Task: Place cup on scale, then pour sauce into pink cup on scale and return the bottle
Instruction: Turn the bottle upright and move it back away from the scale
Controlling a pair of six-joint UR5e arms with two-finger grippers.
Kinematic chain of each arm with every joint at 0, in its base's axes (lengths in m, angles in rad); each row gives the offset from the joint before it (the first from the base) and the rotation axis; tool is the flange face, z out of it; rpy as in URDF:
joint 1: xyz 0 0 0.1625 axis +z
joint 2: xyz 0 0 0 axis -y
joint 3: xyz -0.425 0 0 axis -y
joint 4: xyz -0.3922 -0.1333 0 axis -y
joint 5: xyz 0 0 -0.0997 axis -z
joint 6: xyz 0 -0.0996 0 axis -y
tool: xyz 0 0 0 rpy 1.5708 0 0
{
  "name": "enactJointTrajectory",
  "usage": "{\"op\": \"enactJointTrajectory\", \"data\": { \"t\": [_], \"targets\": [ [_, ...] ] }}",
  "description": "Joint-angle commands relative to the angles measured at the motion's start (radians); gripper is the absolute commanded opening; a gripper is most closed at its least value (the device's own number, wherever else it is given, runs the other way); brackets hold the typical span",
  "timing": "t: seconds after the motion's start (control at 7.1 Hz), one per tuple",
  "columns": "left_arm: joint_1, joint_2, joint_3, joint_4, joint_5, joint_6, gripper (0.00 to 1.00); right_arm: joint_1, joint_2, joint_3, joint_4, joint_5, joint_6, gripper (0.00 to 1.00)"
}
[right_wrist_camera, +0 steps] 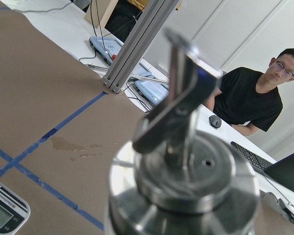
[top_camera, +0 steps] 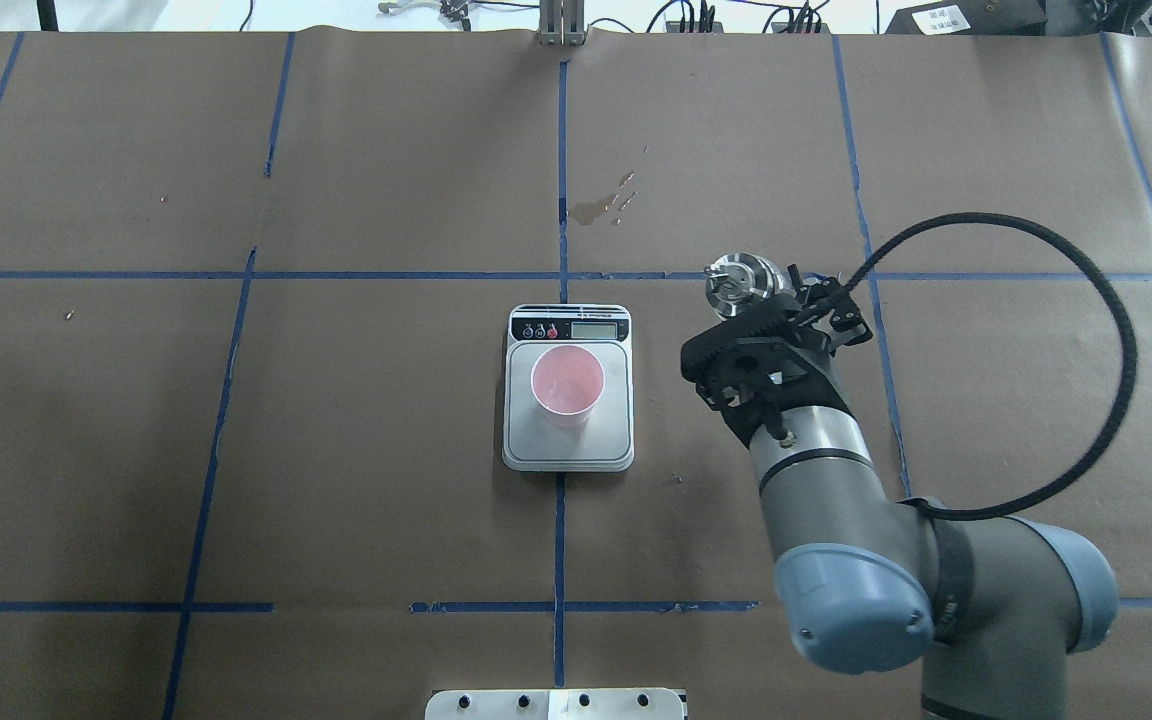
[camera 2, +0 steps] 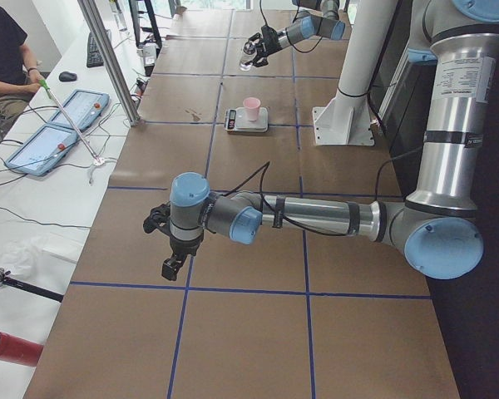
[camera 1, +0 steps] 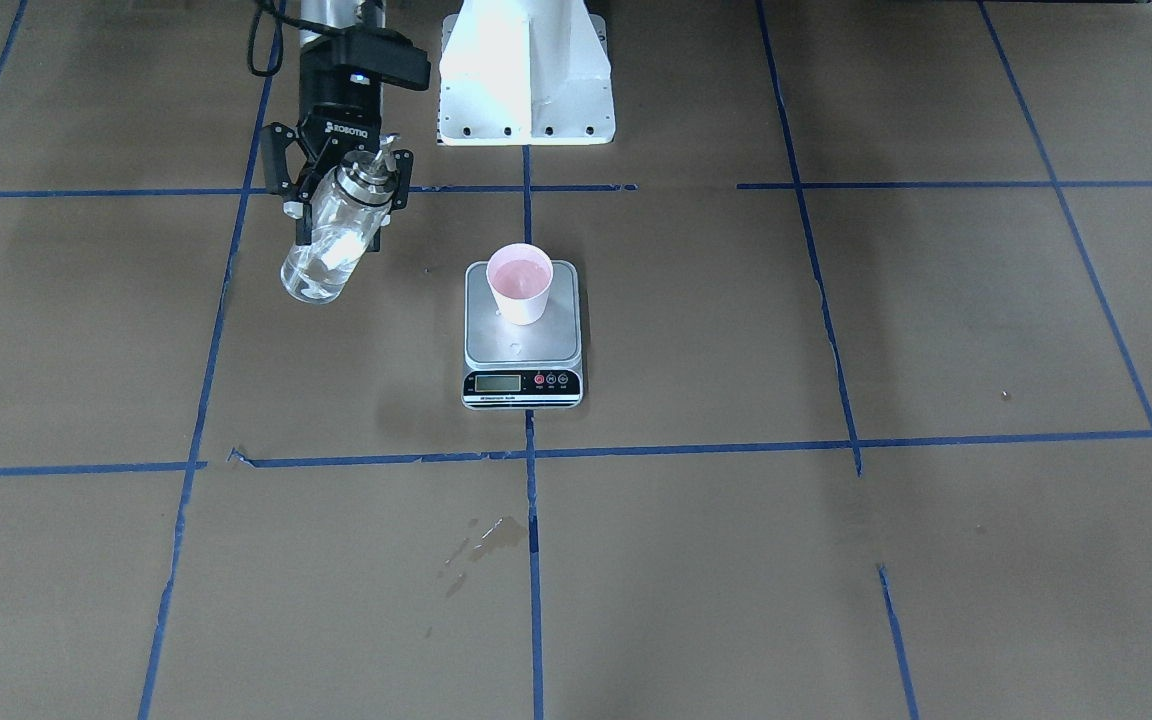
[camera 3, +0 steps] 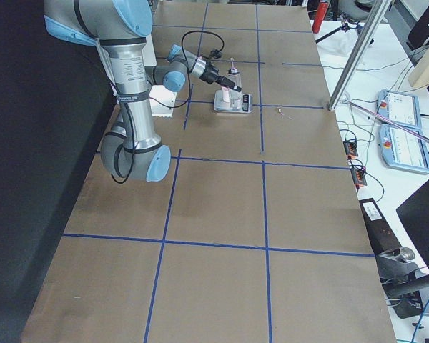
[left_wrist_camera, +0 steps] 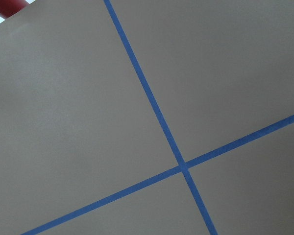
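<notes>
The pink cup [camera 1: 521,283] stands upright on the steel platform of the scale [camera 1: 523,350], which sits mid-table; both also show in the overhead view, the cup [top_camera: 567,384] and the scale [top_camera: 568,450]. My right gripper [camera 1: 341,222] is shut on the clear glass bottle [camera 1: 324,255] just below its silver spout cap. It holds the bottle tilted in the air, off to the side of the scale, with clear sauce [camera 1: 308,278] pooled at the bottom. The cap [right_wrist_camera: 186,171] fills the right wrist view. My left gripper [camera 2: 170,264] shows only in the exterior left view, far from the scale; I cannot tell whether it is open or shut.
A wet spill marks the brown paper beyond the scale. The white robot base [camera 1: 526,75] stands behind the scale. Blue tape lines cross the table. An operator [right_wrist_camera: 257,98] sits past the far edge, beside a metal post [right_wrist_camera: 137,49].
</notes>
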Motion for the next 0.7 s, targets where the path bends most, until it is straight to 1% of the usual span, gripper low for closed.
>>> {"op": "enactJointTrajectory", "data": {
  "t": [0.0,0.14,0.28,0.42,0.56],
  "targets": [
    [-0.006,-0.001,-0.009,0.000,0.000,0.000,1.00,0.010,-0.187,-0.045,0.388,0.014,0.017,0.00],
    [-0.006,0.001,-0.014,0.000,-0.001,-0.001,1.00,0.010,-0.232,-0.076,0.491,0.015,0.019,0.00],
    [-0.006,0.001,-0.016,0.000,0.001,-0.001,1.00,0.011,-0.273,-0.099,0.582,0.038,0.045,0.00],
    [-0.008,0.001,-0.016,0.000,0.001,-0.001,1.00,0.012,-0.306,-0.155,0.694,0.041,0.118,0.00],
    [-0.006,0.001,-0.016,0.000,0.001,-0.001,1.00,0.025,-0.321,-0.166,0.734,0.088,0.129,0.00]
  ]
}}
